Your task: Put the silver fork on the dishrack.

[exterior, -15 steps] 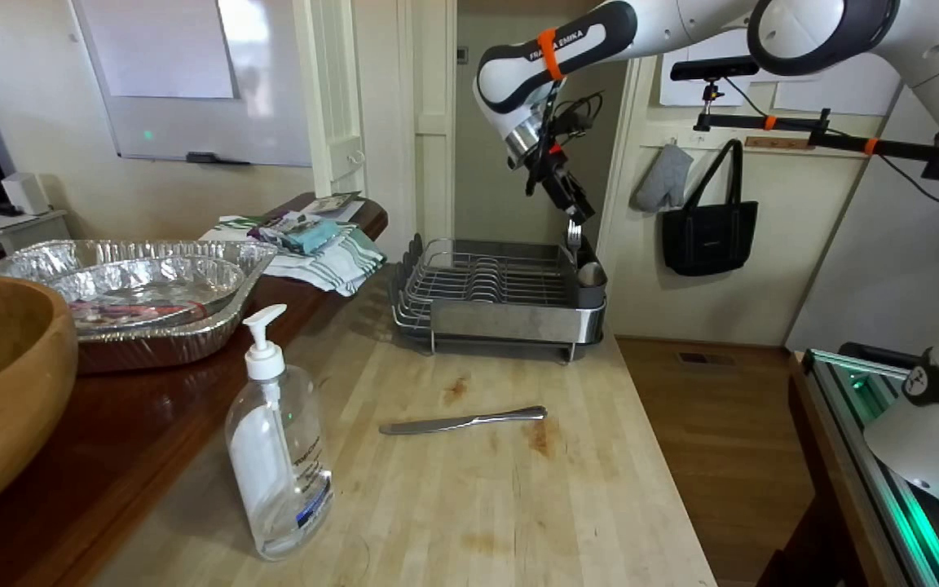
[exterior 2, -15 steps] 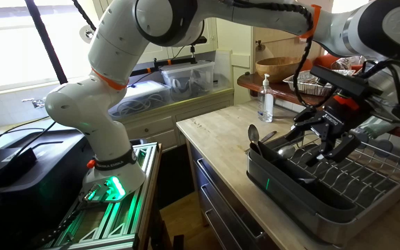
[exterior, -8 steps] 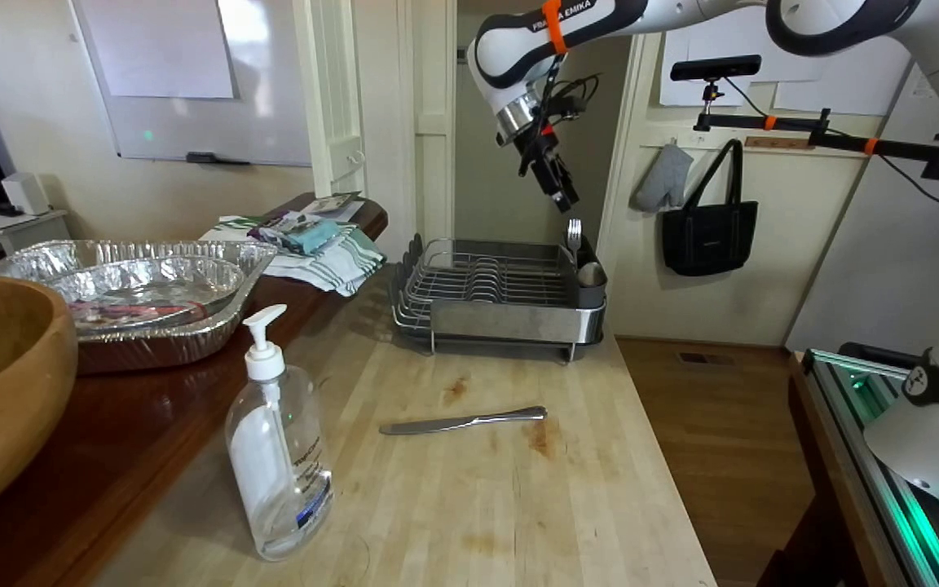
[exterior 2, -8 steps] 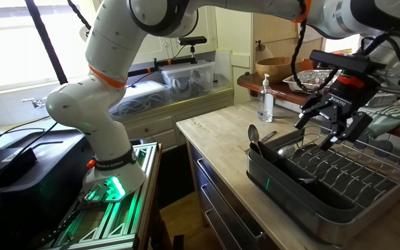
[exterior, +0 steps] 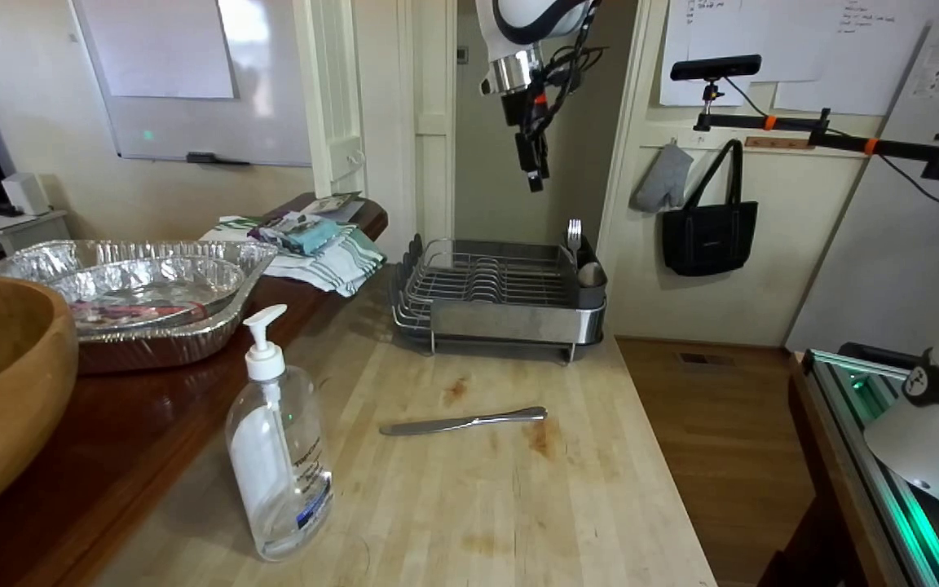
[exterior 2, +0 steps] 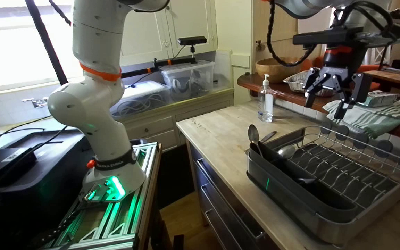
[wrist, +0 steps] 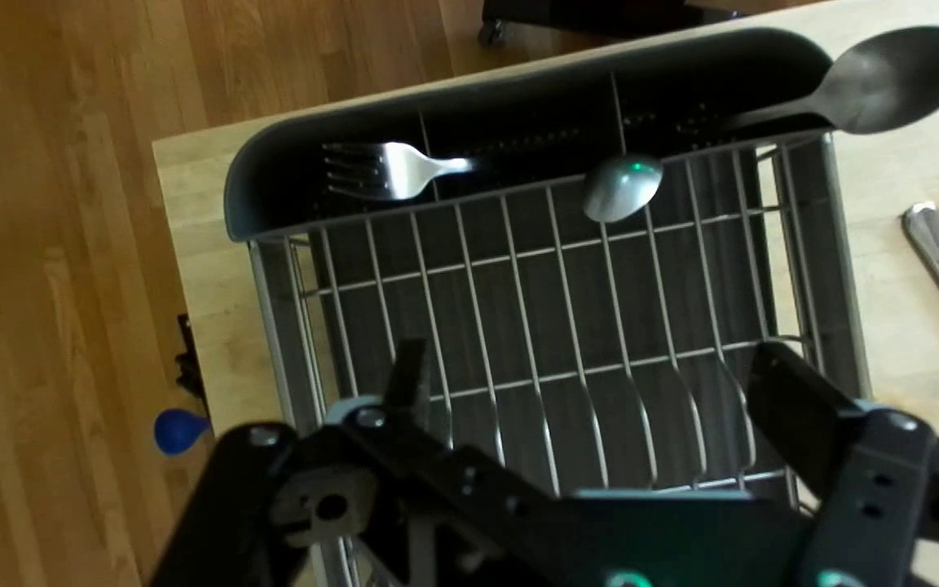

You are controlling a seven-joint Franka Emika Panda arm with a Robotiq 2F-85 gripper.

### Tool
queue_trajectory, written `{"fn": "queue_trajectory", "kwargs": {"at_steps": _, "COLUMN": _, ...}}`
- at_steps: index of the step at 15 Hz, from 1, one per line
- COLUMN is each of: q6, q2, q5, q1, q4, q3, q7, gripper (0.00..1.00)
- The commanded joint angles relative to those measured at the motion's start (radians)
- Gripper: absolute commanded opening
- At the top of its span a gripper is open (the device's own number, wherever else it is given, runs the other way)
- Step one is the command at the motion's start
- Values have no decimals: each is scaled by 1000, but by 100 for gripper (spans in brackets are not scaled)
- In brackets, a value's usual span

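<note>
The fork (exterior: 574,235) stands tines up in the dark cutlery holder (wrist: 518,106) along one side of the dishrack (exterior: 510,324). The wrist view shows its head and neck, the handle lost in shadow; I cannot tell which compartment holds it. The gripper (exterior 2: 325,107) hangs above the dishrack, its fingers wide apart. Sharing the holder, a long spoon (exterior 2: 253,133) leans out past the end and another spoon (wrist: 623,189) tips over the wires. In an exterior view the whole knife (exterior: 461,421) lies on the counter (exterior: 453,514) beyond the soap bottle (exterior: 278,465); the wrist view catches only part of it, plus a blue thing (wrist: 179,430) past the counter's edge. Both exterior views show the foil pan (exterior: 192,346) and wooden bowl (exterior: 5,391).
</note>
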Motion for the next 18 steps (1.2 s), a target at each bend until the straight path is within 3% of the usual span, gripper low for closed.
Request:
{"fn": "queue_trajectory", "kwargs": {"at_steps": 1, "q6": 167, "q2": -173, "q5": 17, "q1": 16, "q4": -239, "q3": 11, "q7": 53, "gripper": 100}}
{"fn": "queue_trajectory", "kwargs": {"at_steps": 9, "q6": 413, "q2": -464, "q5": 37, "q1": 62, "q4": -619, "q3": 15, "q7": 185, "gripper": 100}}
{"fn": "queue_trajectory", "kwargs": {"at_steps": 18, "q6": 831, "q2": -774, "q5": 85, "q1": 86, "q4": -1085, "q3": 18, "q7": 373, "gripper": 100}}
